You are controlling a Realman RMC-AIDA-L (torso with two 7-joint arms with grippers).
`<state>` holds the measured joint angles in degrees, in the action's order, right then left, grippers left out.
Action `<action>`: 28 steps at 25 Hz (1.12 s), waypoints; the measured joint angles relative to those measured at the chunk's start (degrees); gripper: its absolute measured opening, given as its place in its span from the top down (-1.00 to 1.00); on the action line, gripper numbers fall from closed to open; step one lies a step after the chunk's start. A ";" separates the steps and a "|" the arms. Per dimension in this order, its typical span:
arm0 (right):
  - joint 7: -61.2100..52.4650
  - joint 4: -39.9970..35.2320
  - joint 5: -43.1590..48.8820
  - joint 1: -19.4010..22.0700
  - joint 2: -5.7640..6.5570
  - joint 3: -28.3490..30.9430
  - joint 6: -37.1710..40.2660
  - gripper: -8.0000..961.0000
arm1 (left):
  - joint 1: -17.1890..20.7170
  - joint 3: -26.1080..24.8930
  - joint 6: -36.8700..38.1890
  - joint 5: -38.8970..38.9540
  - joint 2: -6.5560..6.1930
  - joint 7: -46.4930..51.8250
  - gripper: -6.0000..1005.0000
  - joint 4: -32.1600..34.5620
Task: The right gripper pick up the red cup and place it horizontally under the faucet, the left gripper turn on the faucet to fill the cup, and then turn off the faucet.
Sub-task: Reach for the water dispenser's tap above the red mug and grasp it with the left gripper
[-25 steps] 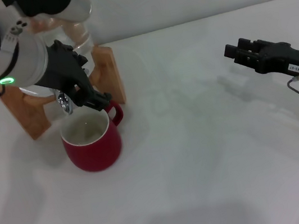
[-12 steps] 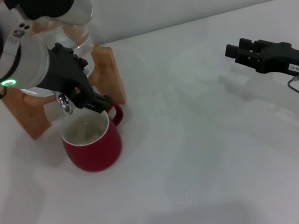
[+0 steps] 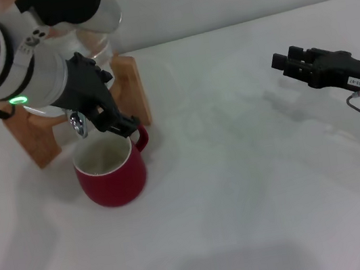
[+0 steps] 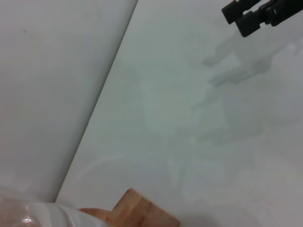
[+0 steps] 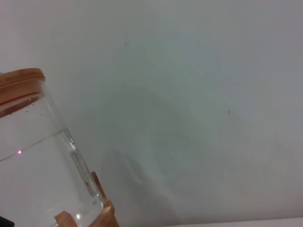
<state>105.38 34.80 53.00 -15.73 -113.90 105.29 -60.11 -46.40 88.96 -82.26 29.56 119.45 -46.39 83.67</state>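
Observation:
The red cup (image 3: pixel 111 168) stands upright on the white table, mouth up, handle toward the wooden stand (image 3: pixel 130 88). The chrome faucet (image 3: pixel 79 124) hangs just over the cup's far rim, its lever covered by the black claw. My left gripper (image 3: pixel 119 122), on the green-lit arm, reaches down from the upper left to the faucet, its tip just above the cup's handle. My right gripper (image 3: pixel 286 60) hovers far off at the right, open and holding nothing; it also shows in the left wrist view as the right gripper (image 4: pixel 246 14).
The clear water jar (image 5: pixel 40 161) with a wooden lid sits on the stand (image 5: pixel 97 218), partly filled. A stand corner (image 4: pixel 142 215) shows in the left wrist view. The wall runs close behind the jar. Bare table (image 3: pixel 256 184) lies between the cup and the right arm.
The left arm has shifted slightly to the right and turned a little at the faucet. The cup and the right arm have stayed where they were.

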 joint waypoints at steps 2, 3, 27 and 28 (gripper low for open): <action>0.00 0.00 0.00 0.00 0.00 0.00 -0.01 -0.08 | -0.07 0.10 0.00 0.05 0.00 0.06 -0.74 0.09; 0.00 0.00 0.00 0.00 0.00 0.00 -0.02 -0.08 | -0.08 0.19 -0.06 0.06 0.00 0.08 -0.74 0.17; -0.43 0.01 -0.33 0.00 0.45 0.00 -0.10 -0.08 | 0.17 1.56 -3.27 0.04 0.06 1.52 -0.74 3.38; -0.47 0.01 -0.32 0.00 0.48 0.00 -0.10 -0.08 | 0.20 1.57 -3.55 0.10 0.08 1.60 -0.74 3.57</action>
<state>104.90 34.81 52.68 -15.73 -113.43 105.29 -60.21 -46.20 90.52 -85.80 29.66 119.53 -44.79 87.24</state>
